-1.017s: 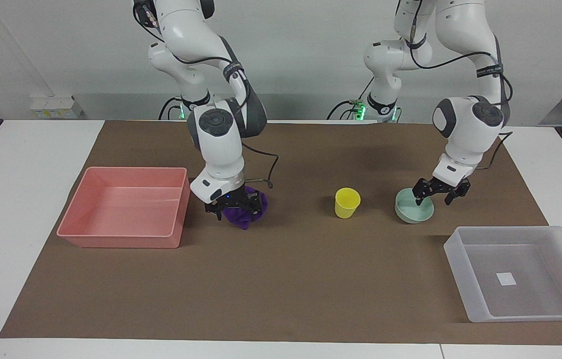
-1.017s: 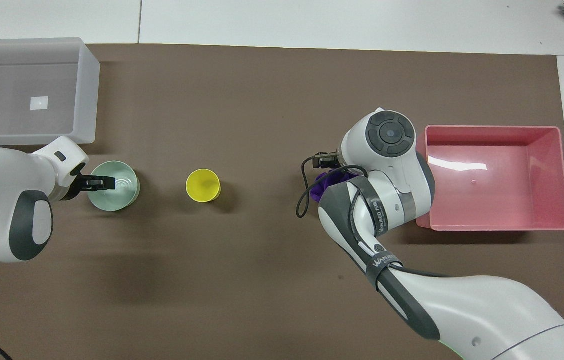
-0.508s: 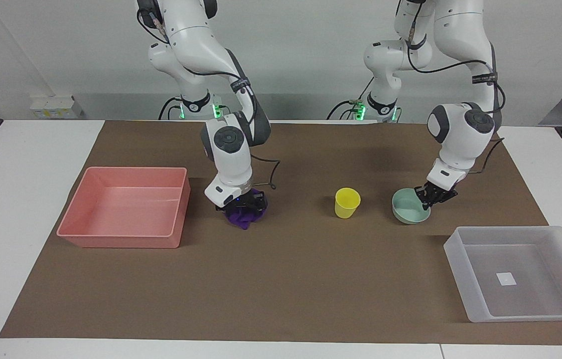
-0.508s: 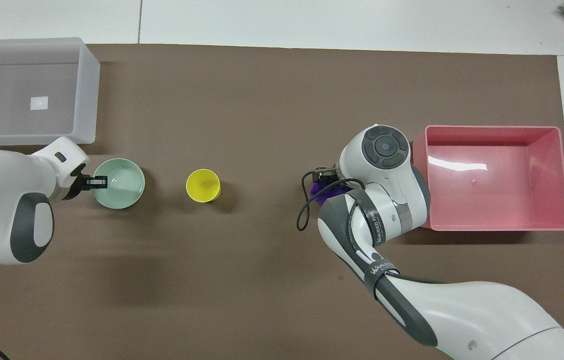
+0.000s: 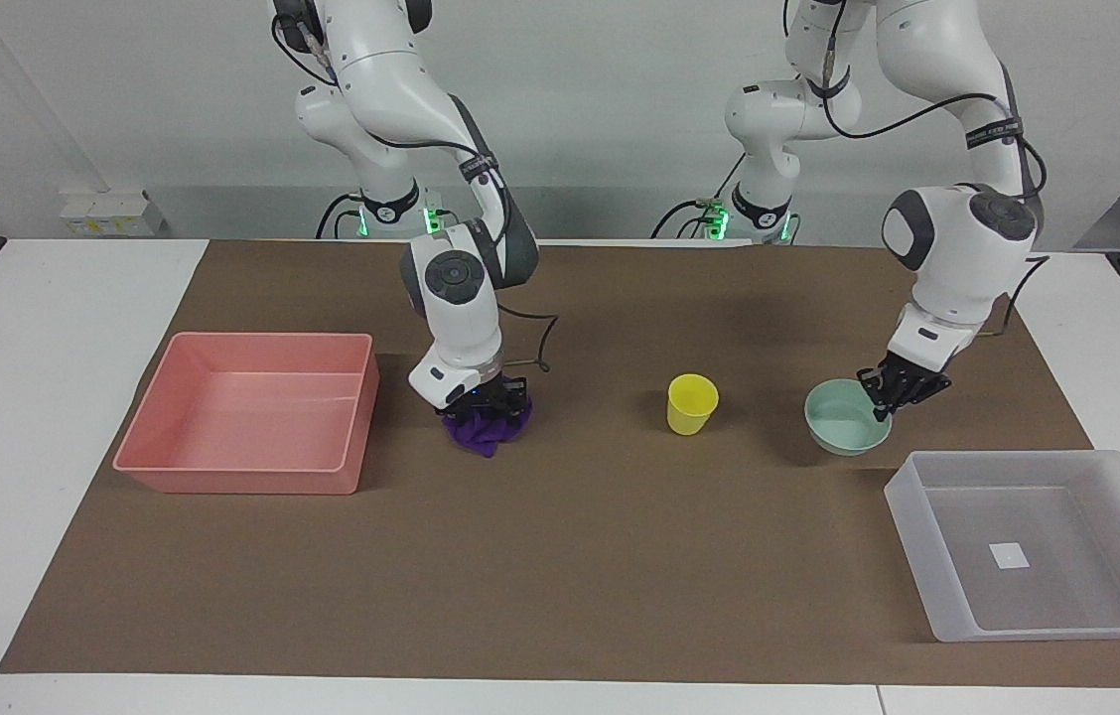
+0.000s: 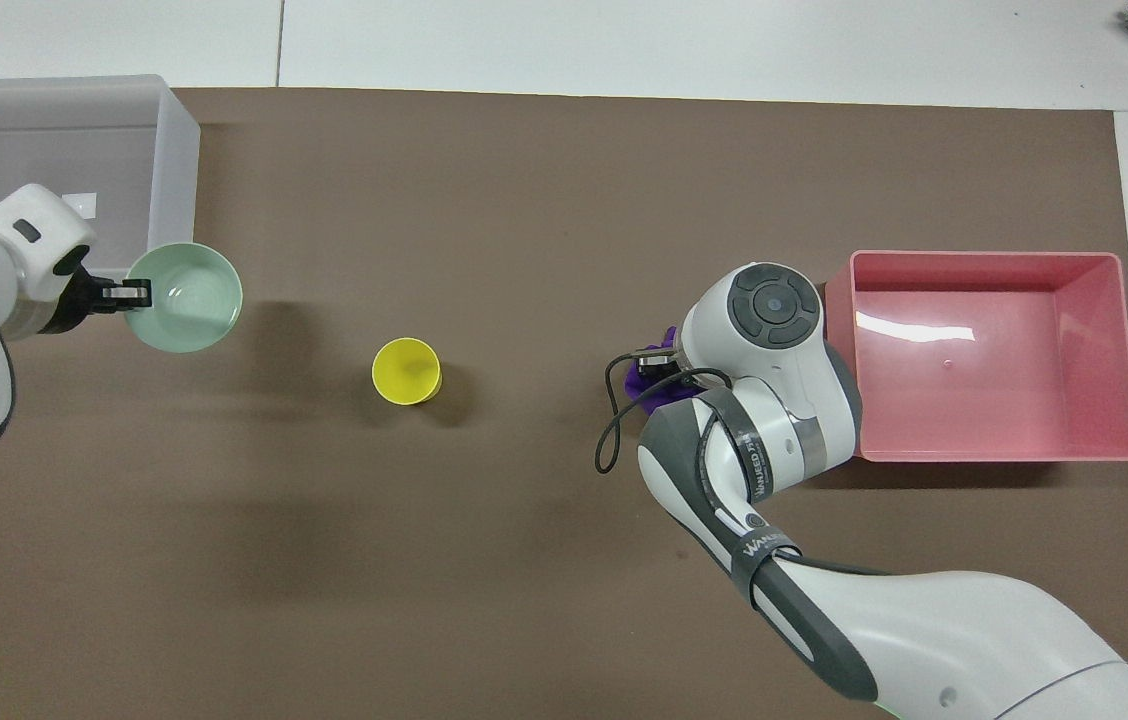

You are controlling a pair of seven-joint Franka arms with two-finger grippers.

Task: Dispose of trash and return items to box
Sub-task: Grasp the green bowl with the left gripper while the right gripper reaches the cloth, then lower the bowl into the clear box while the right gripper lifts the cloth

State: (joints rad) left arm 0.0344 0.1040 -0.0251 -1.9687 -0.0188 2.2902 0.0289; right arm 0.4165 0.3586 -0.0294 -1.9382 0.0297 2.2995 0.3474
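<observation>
The purple wad of trash [image 5: 487, 431] lies on the brown mat beside the pink tray. My right gripper [image 5: 481, 402] is down on top of it, closing on it; in the overhead view the wrist covers all but an edge of the wad [image 6: 642, 380]. My left gripper [image 5: 893, 390] is shut on the rim of the mint-green bowl [image 5: 846, 419] and holds it well above the mat beside the translucent box [image 5: 917, 556]. Overhead, the bowl [image 6: 186, 298] hangs at the box's corner [image 6: 174, 180]. The yellow cup [image 5: 692, 403] stands upright mid-mat.
The pink tray [image 5: 242, 480] sits toward the right arm's end of the mat, with nothing in it. The translucent box holds only its white sticker [image 5: 1009, 556]. A black cable [image 6: 609, 420] loops from the right wrist over the mat.
My right gripper came down on the purple wad and began to close. My left gripper closed on the bowl's rim, lifted it and carried it toward the translucent box.
</observation>
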